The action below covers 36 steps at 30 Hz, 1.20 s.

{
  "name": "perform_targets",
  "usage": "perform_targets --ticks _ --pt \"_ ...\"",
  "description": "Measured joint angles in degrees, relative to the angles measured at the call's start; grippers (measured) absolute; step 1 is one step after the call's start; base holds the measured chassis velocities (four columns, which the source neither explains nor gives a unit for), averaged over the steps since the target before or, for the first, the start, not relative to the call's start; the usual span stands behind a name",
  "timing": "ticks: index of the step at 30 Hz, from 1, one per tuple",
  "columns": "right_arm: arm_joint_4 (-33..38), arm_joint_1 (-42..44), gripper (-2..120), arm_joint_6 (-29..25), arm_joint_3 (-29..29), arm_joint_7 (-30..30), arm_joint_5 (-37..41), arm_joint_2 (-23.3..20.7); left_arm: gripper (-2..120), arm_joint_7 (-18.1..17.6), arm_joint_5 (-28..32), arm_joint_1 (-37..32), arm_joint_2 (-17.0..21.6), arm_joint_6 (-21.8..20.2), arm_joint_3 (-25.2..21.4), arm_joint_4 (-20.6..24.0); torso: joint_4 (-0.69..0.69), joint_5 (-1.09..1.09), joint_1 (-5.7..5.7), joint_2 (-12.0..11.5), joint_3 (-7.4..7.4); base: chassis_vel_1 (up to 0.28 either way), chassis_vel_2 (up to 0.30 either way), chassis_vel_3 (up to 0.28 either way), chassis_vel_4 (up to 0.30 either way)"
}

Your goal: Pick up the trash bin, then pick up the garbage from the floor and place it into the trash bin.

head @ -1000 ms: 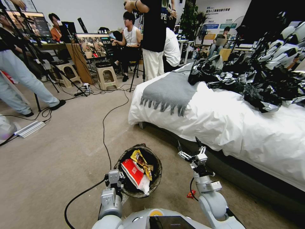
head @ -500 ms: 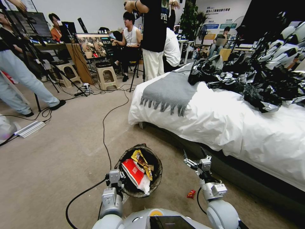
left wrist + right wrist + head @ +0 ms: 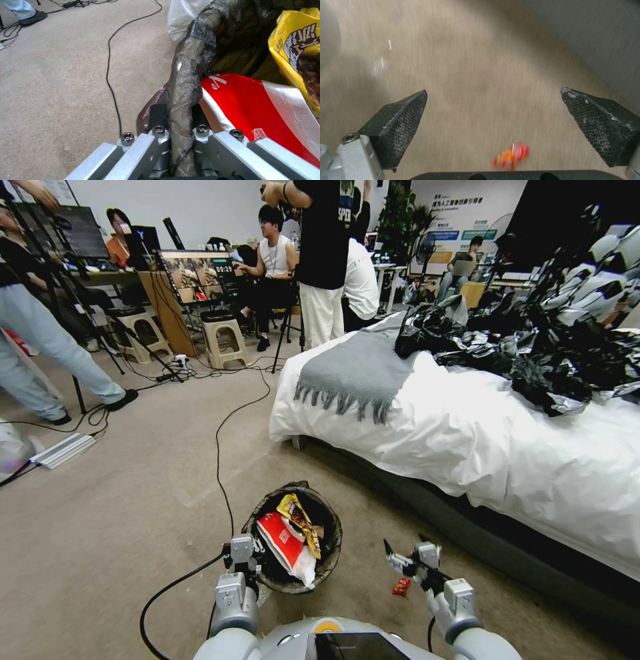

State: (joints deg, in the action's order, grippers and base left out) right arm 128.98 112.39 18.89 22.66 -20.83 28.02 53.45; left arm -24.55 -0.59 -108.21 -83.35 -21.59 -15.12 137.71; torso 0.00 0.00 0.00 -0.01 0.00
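Our left gripper (image 3: pixel 180 140) clamps the trash bin (image 3: pixel 293 537) by its bagged rim, wrappers (image 3: pixel 288 537) inside. Our right gripper (image 3: pixel 403 553) hangs wide open over a small red wrapper (image 3: pixel 401 586) on the carpet (image 3: pixel 120 500).

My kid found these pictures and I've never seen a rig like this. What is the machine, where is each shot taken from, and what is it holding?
It is a wheeled robot with two arms ending in grippers. The wide picture comes from a camera on its head, looking down at the floor beside a bed. The other two come from cameras on its wrists. The left gripper is clamped on the bag-lined rim of the bin, which already holds red and yellow wrappers. The right gripper is open and empty, above a small red-orange wrapper on the carpet.
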Motion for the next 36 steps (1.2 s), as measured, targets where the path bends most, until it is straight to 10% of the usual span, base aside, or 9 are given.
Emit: perform_targets --ticks 36 --pt "-21.38 -9.74 100 2.23 -3.29 7.02 4.27 -0.61 0 -0.16 -0.77 -0.75 -0.79 -0.03 -0.31 -0.12 0.0 0.0 0.0 0.0 0.0 0.0 0.0 0.0 0.0"
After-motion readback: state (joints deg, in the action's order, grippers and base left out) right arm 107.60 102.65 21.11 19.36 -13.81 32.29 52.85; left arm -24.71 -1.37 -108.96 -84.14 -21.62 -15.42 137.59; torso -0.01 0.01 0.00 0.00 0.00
